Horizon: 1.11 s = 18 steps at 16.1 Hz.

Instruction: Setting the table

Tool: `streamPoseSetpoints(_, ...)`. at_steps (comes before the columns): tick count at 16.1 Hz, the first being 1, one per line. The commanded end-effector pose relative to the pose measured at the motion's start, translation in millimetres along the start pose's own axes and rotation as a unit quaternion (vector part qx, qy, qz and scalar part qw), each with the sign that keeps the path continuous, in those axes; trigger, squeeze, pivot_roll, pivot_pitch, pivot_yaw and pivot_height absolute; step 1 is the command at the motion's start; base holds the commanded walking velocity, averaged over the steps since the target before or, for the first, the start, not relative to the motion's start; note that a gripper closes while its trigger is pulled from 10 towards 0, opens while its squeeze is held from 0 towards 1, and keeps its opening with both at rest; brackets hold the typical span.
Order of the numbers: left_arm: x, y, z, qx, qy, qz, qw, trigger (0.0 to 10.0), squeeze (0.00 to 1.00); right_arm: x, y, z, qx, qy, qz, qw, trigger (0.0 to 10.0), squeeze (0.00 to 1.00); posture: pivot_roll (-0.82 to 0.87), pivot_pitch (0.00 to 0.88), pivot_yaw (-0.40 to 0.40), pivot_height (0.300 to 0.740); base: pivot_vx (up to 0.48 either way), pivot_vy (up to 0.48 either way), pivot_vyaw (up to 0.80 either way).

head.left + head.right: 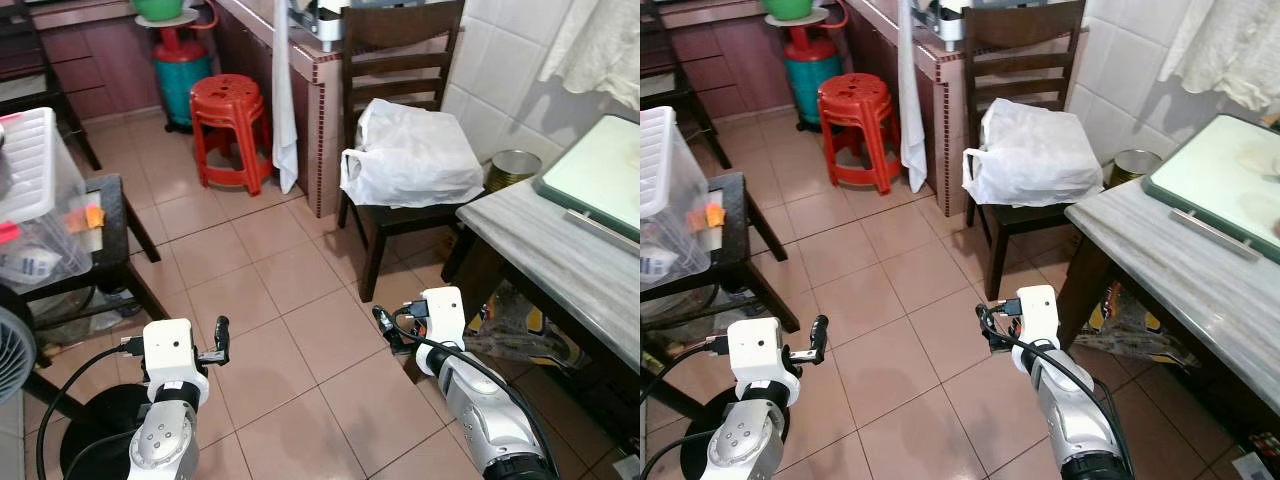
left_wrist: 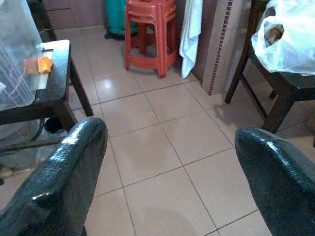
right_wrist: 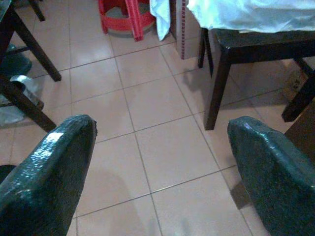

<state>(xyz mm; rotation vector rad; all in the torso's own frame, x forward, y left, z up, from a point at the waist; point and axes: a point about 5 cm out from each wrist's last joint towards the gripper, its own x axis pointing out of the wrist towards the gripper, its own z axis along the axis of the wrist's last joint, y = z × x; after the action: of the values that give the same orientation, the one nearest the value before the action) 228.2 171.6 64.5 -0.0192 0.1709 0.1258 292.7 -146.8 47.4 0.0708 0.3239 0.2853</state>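
While I stand on the tiles, this is what I see:
Left tool [image 2: 170,172]: released, fingers spread, holding nothing, over the floor [image 1: 290,290] at about worktop height.
Right tool [image 3: 162,172]: released, empty, near the worktop [image 1: 560,250] on my right.
Worktop: marble, carrying a green-rimmed tray [image 1: 600,175].
Chair [image 1: 400,120]: beside the worktop, white bag [image 1: 415,155] on its seat.
Stool [image 1: 230,125]: red, well beyond.
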Motion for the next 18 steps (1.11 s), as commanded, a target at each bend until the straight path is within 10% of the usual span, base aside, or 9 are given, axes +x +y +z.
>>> streamPoseSetpoints(1,0.1,1.6,-1,0.0,0.005,0.001,1.0,10.0,0.0,-0.3,0.2,3,0.005,-0.002,0.004,1.0,10.0,0.0,-0.02,0.091,0.018,0.74,0.0,0.0,-0.7)
streamPoseSetpoints(18,3.9,11.8,-1,0.012,0.017,0.045,0.999,10.0,0.0,-2.7,0.5,5,-0.007,-0.013,0.006,1.0,10.0,0.0,-0.02,0.097,0.006,0.74,0.0,0.0,-0.17)
